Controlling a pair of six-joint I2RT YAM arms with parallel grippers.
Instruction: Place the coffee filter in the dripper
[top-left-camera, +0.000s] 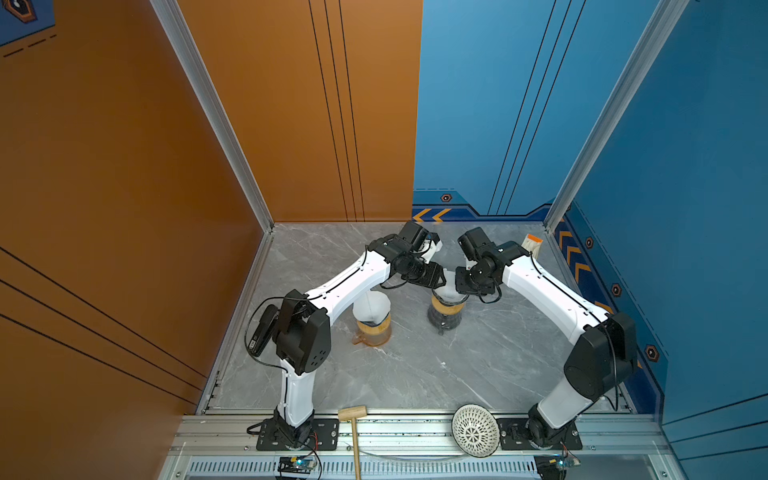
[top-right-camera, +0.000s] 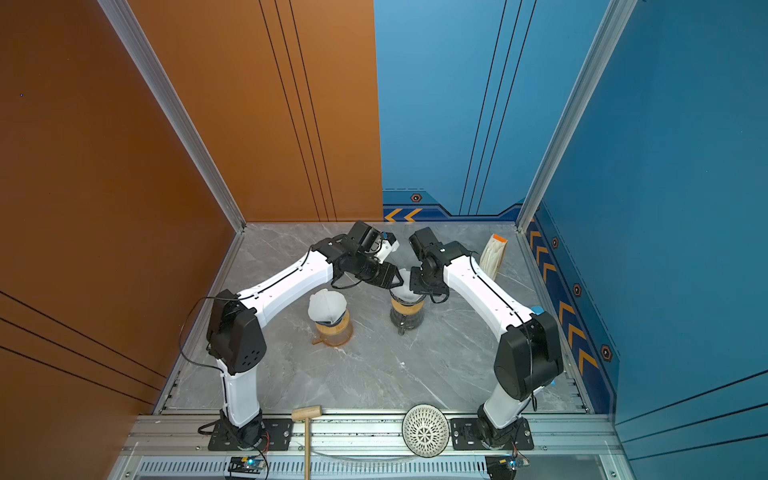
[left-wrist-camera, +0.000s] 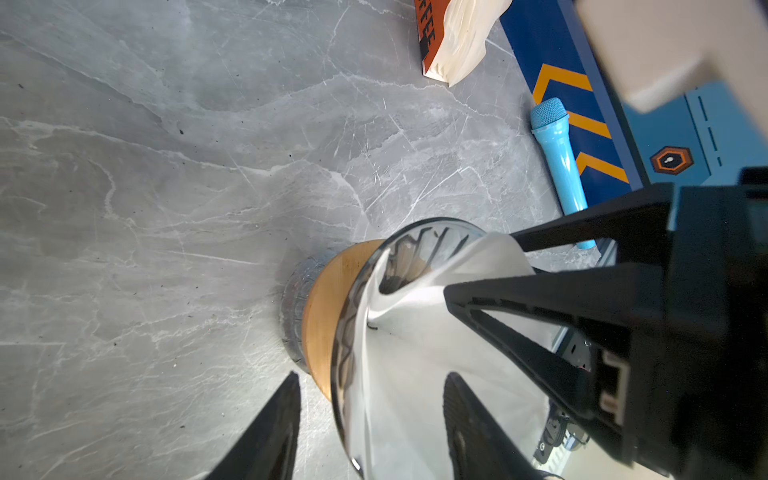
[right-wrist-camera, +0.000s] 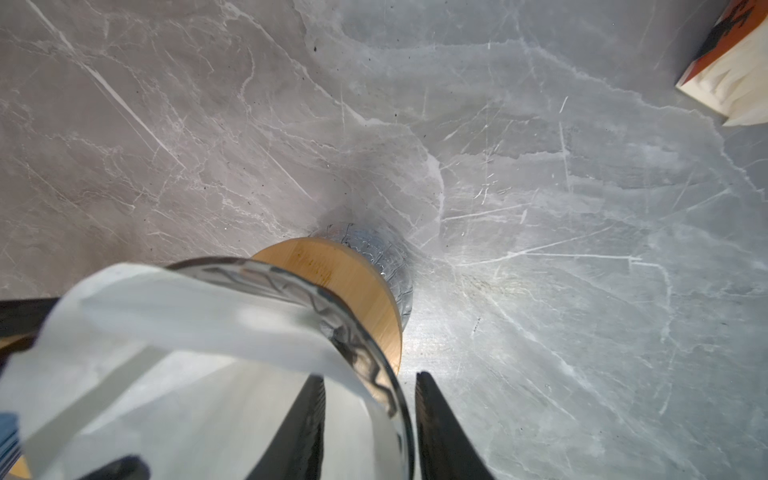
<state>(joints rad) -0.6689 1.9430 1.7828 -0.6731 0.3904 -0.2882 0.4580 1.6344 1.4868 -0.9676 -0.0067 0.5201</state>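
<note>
coffee filter (left-wrist-camera: 415, 332) sat point-down inside the centre dripper (left-wrist-camera: 328, 316), axis upright, directly beneath both pincers; left gripper (left-wrist-camera: 372, 376) stood wide, right gripper (right-wrist-camera: 370, 376) narrower, each parted astride its rim, one finger inside, one outside, neither apparently clamping paper, both arms equally near.

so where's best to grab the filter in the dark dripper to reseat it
Pinch the filter by its upper edge, where it stands above the dripper rim. Come from above, one jaw inside the cone, one outside; lower down the glass wall shields it.
</note>
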